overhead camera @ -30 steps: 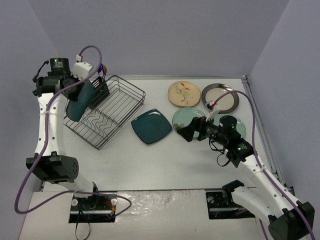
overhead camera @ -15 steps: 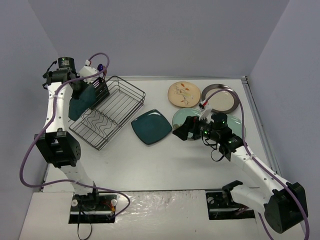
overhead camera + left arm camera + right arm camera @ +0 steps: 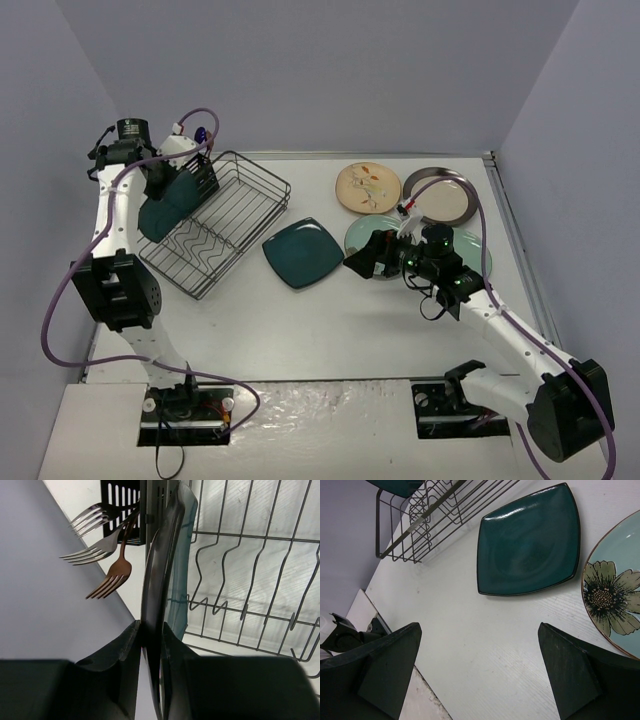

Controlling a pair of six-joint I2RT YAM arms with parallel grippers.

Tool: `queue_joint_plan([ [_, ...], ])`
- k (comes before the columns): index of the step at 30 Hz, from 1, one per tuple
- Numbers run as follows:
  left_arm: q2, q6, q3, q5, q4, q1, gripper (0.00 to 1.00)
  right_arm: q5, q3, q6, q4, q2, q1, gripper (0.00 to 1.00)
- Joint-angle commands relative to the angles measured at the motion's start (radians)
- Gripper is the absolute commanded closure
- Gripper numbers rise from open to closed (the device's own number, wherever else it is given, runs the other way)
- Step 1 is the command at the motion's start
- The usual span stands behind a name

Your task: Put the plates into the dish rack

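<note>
- Gripping a first dark teal square plate [image 3: 163, 208] by its rim, the left gripper [image 3: 170, 183] has its jaws clamped on either face of it; the left wrist view shows both fingers [image 3: 116, 652] pressed against the plate [image 3: 161, 575].
- This plate stands on edge, slightly tilted, over the left rim of the black wire dish rack [image 3: 228, 215], just beside the small dark slotted cutlery holder [image 3: 201, 178] at the rack's far-left corner.
- Whether the plate's lower edge touches the wavy wire dividers [image 3: 235, 575] cannot be told.
- Several metal forks [image 3: 97, 527], one copper-coloured, stick out of the holder.
- The right gripper [image 3: 362, 258] hangs with jaws spread wide and grasps nothing; it hovers above the white table [image 3: 300, 330], near the right-hand edge of a second dark teal square plate [image 3: 303, 252].
- That second plate lies flat on the table, just right of the rack and apart from it.
- A pale mint-green round flowered plate [image 3: 615, 595] lies flat beside it, partly under the right arm.
- A cream floral round plate [image 3: 368, 187] and a beige dark-rimmed round plate [image 3: 441, 195] lie flat at the far side, close together.
</note>
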Motion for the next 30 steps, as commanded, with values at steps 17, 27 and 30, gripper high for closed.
queue_joint_plan([
  [17,0.040,-0.005,0.035,0.009,0.039,0.030,1.00,-0.017,-0.002,0.010,0.101,0.022,0.006,0.00],
  [27,0.029,-0.053,-0.016,-0.085,0.128,0.029,0.53,-0.025,-0.007,0.014,0.114,0.023,0.006,0.00],
  [30,0.029,-0.065,-0.022,-0.083,0.141,0.030,0.49,-0.028,-0.009,0.013,0.116,0.024,0.006,0.00],
])
